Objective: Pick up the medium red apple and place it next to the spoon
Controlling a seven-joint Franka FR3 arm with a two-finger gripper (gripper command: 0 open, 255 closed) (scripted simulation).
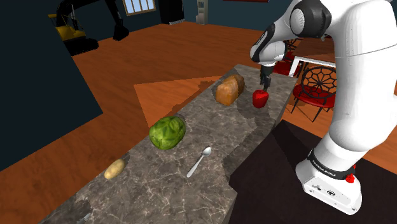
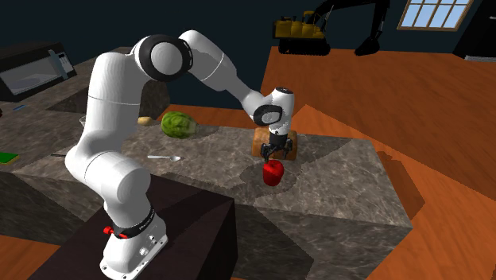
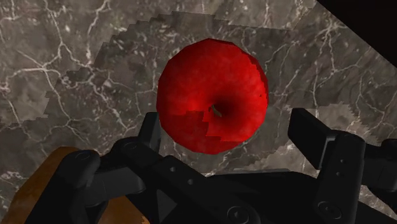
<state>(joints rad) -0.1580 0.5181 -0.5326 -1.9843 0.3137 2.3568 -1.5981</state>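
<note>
I have the gripper (image 2: 276,151) open above the red apple (image 3: 212,94), fingers straddling it ready to grasp, the spoon (image 1: 200,161) well apart toward the shoulder view's near left.

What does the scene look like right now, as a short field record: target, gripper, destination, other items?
target: red apple, on the marble countertop beside the bread loaf
gripper: gripper open, directly above the apple, fingers either side, not clasping it
destination: spoon, farther along the countertop, near the cabbage
other items: potato past the cabbage
task status: apple not yet lifted
</note>
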